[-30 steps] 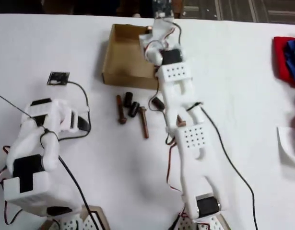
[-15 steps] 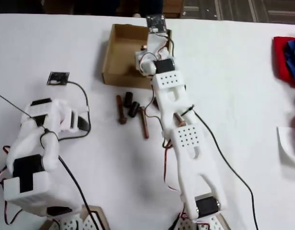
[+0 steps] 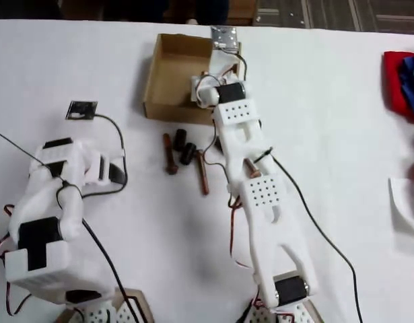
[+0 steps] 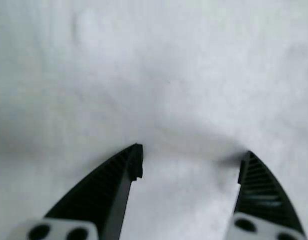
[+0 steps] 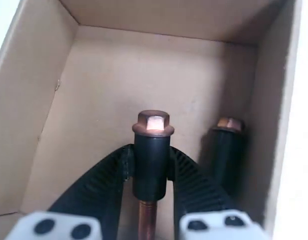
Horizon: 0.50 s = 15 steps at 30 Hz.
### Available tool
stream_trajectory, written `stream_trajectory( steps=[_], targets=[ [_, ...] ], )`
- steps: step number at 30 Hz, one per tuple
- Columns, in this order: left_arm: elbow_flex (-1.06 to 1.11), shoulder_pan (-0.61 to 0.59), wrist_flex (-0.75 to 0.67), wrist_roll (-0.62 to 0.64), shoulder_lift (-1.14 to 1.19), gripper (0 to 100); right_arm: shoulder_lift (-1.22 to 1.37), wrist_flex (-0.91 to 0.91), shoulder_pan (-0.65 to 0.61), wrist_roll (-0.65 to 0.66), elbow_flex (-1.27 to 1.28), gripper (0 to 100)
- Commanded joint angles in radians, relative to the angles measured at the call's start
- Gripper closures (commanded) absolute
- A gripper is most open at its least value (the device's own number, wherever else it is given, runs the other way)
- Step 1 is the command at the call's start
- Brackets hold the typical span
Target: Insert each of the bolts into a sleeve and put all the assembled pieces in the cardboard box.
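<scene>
Your right hand was pinching an assembled piece by its black sleeve, one finger pressed to each side, with the copper bolt head standing out of the far end and a short length of shank showing at the near end between the fingers. You held it inside the cardboard box, over the box floor; whether it touched the floor I could not tell. Just beside it, close to a side wall of the box, sat a second assembled piece, pointing the same way as the held one. Outside the box, on the white surface near its front wall, lay two loose sleeves side by side, with one loose bolt on one side of them and another bolt on the other, next to your right arm. Your left hand was spread wide over the surface, and the left arm sat folded at its own side, well apart from the box and the loose parts. A red cloth lay at the far right edge
</scene>
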Motion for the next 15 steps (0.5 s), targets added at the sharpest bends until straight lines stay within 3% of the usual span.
stream_trajectory(
  steps=[1,10,15],
  targets=[
    [-0.021,-0.009,0.003,0.008,0.005,69,-0.005,-0.002,0.016,-0.014,-0.075,97.5],
    [-0.021,-0.009,0.003,0.008,0.005,69,0.036,-0.013,0.028,-0.014,-0.08,96.0],
    [-0.021,-0.009,0.003,0.008,0.005,69,0.035,-0.012,0.024,-0.012,-0.081,82.2]
  ],
)
